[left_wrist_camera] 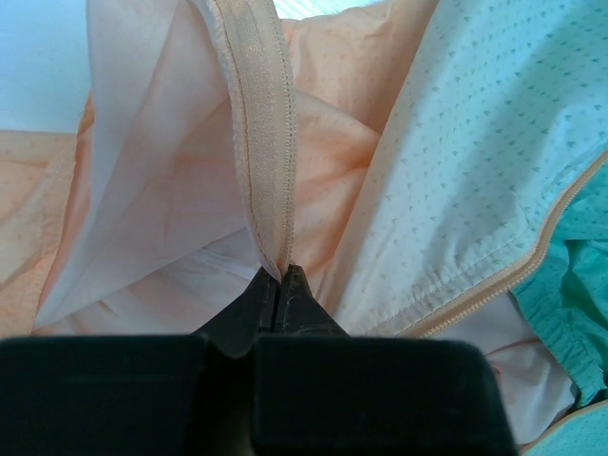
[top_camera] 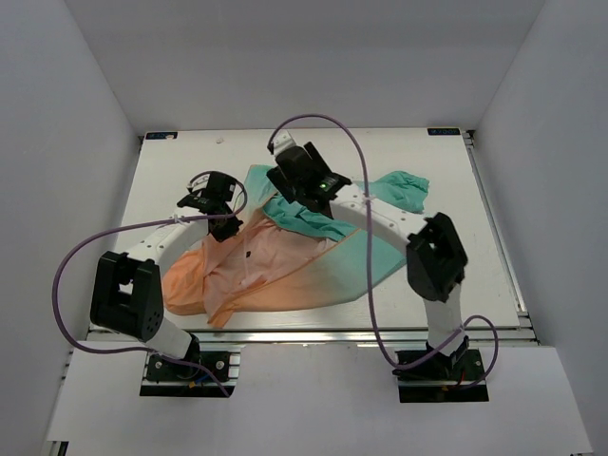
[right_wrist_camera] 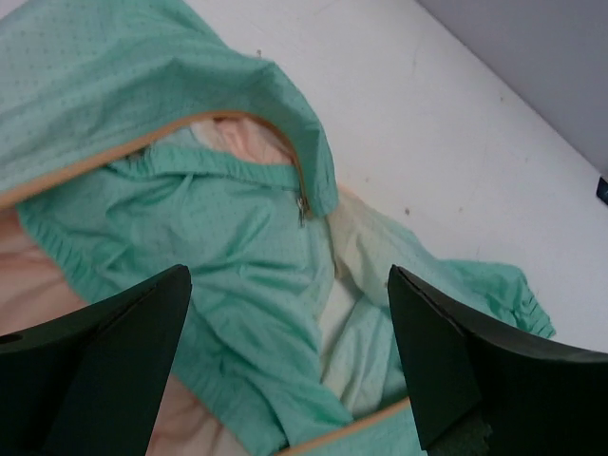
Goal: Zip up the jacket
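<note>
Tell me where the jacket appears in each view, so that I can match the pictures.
Top external: jacket at the table centre, peach near, teal far.
Left wrist: it fills the picture; the left gripper is shut on its peach zipper edge.
Right wrist: its teal part fills the left and centre, under the open right gripper.
Shared landmark: the peach zipper edge, in both wrist views.

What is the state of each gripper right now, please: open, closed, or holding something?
Left gripper: closed, pinching the jacket by its zipper tape.
Right gripper: open, holding nothing, over the jacket's teal part.
</note>
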{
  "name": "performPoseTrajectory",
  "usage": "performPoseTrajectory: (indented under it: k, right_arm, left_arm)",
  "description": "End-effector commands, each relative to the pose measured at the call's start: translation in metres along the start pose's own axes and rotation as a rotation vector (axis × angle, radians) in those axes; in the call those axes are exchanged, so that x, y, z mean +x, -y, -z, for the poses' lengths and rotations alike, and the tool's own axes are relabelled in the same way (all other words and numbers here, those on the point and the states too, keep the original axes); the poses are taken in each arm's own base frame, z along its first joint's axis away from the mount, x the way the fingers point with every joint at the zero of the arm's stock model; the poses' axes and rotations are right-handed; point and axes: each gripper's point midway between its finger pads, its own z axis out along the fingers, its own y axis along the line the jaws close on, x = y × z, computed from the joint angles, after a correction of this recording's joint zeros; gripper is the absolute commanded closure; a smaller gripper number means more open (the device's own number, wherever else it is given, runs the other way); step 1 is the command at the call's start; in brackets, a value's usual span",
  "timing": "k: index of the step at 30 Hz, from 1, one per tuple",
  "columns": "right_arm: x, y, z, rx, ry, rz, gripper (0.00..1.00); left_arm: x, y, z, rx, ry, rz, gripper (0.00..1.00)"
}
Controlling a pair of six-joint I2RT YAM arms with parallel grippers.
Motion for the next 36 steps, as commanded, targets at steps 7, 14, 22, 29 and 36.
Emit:
performPoseTrajectory:
  k: [7,14,22,29,36]
  right_arm:
    - [0.025,0.026,-0.006,-0.121,-0.059,-0.169,0.12]
    - [0.037,0.033,-0.064,-0.133,-0.124,-0.217,0.16]
    - [0.057,0.022,-0.122,-0.207,-0.161,-0.264,0.45]
    - [0.015,0.033,-0.135,-0.188,-0.002,-0.313,0.91]
    - [-0.084,0.070,-0.137,-0.103,0.374,-0.487,0.90]
  left_arm:
    - [-0.017,-0.014,0.014,-0.073,0.062,0.008,1.00]
    - [-0.005,-0.014,0.005,-0.076,0.009,-0.005,1.00]
    - [-0.002,-0.014,-0.003,-0.104,-0.014,-0.031,1.00]
    - [-0.003,-0.008,-0.010,-0.088,-0.014,-0.033,1.00]
    - [-0.002,-0.015,-0.017,-0.138,-0.015,-0.041,1.00]
